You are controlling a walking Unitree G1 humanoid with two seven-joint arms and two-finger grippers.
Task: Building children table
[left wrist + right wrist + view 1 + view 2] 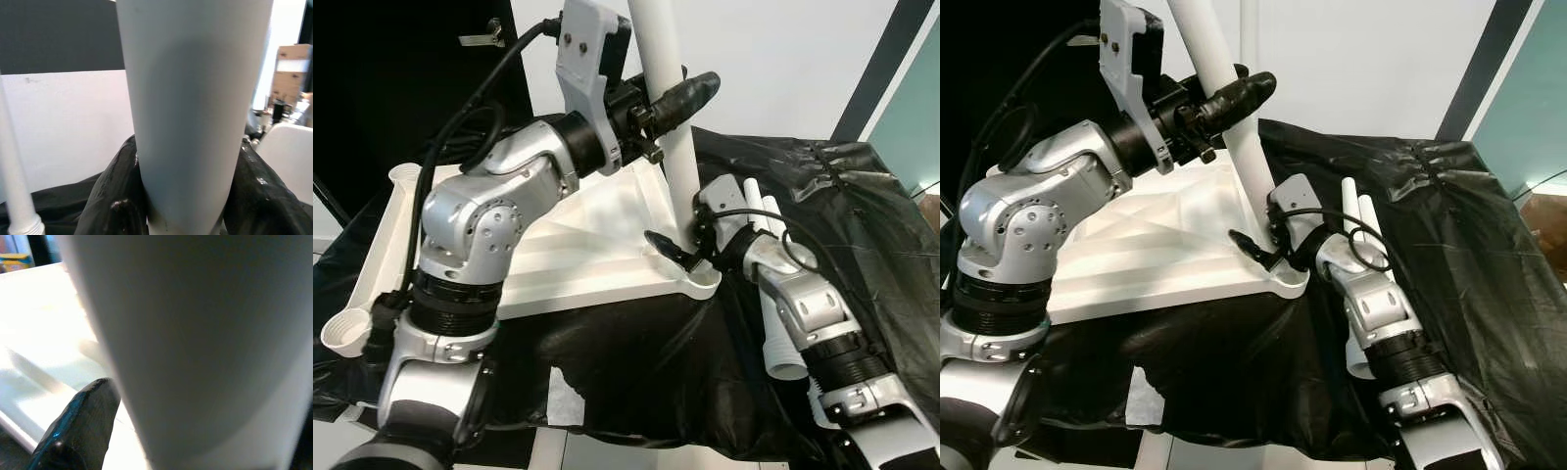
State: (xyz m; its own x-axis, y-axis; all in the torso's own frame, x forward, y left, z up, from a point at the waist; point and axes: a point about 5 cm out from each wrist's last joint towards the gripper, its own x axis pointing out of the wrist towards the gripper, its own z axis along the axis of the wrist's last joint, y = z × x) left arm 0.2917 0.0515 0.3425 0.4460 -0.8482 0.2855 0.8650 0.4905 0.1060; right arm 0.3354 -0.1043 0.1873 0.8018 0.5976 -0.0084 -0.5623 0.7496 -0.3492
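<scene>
The left pincer pinches a smooth white tubular leg high, right pincer open around it low, over the ribbed white tabletop.

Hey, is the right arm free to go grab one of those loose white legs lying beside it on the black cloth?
Probably not yet. The right gripper is open around the lower part of the upright leg at the tabletop's corner. The loose legs lie right alongside its forearm, unobstructed, but it would have to move clear first.
</scene>
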